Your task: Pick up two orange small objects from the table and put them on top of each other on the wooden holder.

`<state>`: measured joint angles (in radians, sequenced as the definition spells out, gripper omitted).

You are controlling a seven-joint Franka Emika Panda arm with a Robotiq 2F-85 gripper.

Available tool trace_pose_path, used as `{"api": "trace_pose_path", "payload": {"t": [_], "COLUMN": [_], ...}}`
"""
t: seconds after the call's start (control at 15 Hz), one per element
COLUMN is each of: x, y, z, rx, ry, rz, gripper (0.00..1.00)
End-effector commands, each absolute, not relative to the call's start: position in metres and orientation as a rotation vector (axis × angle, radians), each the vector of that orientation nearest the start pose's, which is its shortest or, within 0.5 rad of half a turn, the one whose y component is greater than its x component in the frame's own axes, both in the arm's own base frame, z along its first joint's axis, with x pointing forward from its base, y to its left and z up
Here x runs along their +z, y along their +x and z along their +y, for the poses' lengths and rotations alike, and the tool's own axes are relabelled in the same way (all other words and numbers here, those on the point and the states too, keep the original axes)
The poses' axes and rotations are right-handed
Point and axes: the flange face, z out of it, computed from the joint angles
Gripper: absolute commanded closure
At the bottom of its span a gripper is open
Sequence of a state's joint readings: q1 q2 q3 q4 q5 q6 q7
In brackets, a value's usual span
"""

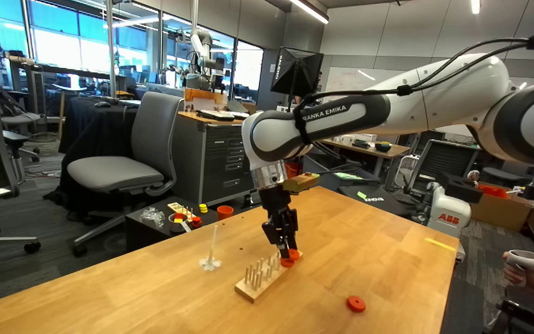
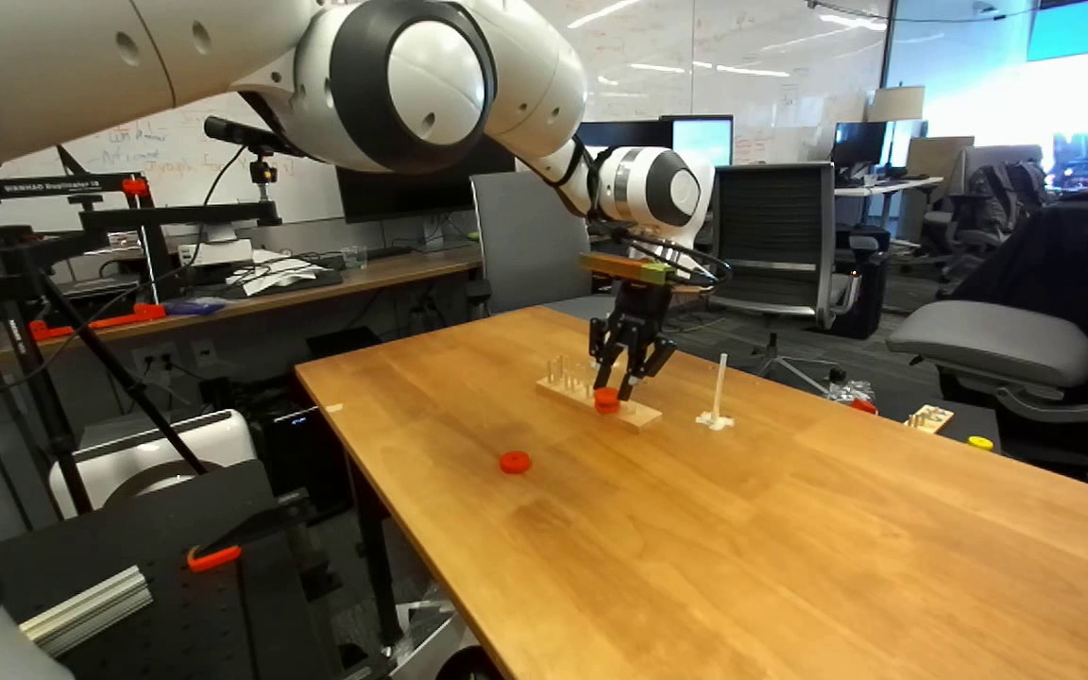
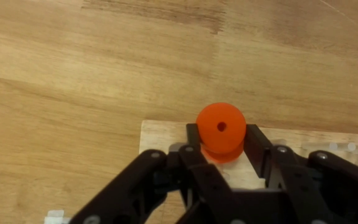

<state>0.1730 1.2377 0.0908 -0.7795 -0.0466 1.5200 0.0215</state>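
Clasping the upper orange disc (image 3: 221, 112) in the gripper (image 3: 222, 132).

Parted to disc width, with fingertips (image 3: 193, 134) against opposite sides; above a lower orange disc (image 3: 224, 158) on the wooden peg holder (image 3: 158, 132), unclear whether touching; with a third orange disc (image 2: 515, 462) on the table (image 2: 742, 567), well apart from the holder.
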Motion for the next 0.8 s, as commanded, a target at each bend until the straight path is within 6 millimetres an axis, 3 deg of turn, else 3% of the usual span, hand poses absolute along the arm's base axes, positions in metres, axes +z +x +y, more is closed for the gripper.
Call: {"api": "trace_pose_path", "payload": {"t": [0.0, 0.73], "x": [0.1372, 0.1332], "y": [0.7167, 0.7207], "z": [0.1661, 0.1599], "rx": [0.772, 0.766], "ry": [-3.018, -3.019], "rz": [-0.373, -0.334], "gripper": [0.84, 0.84]}}
